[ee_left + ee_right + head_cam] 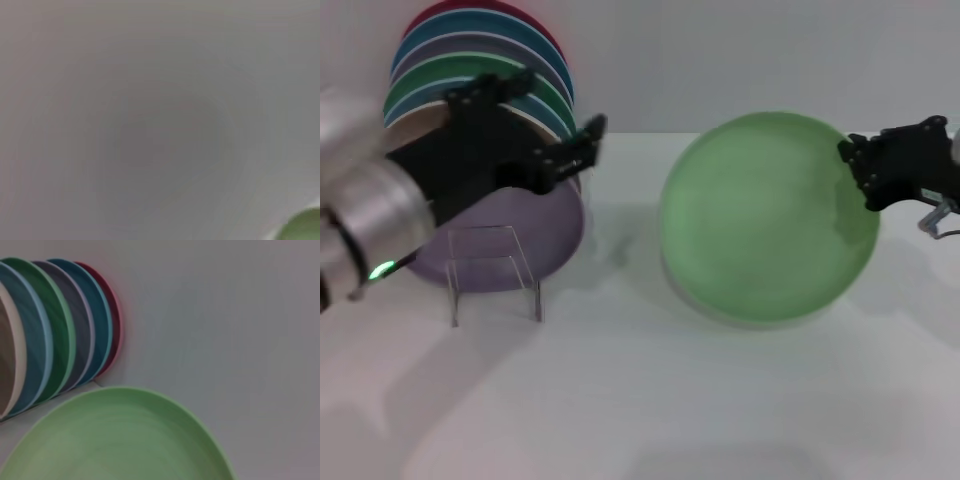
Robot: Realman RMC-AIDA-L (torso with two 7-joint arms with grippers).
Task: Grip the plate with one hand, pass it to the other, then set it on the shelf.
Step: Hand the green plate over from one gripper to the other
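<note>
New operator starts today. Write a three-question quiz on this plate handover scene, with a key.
1. True or false: the right gripper grips the rim of the round pale mint-green plastic plate.
2. Where is the left gripper?
A. clamped on the mint plate
B. in front of the upright stack of coloured plates, apart from the mint plate
C. resting flat on the white table
3. Fill in: the clear acrylic and wire rack stands in front of the ____ plate.

Key: 1 true; 2 B; 3 lilac.
</note>
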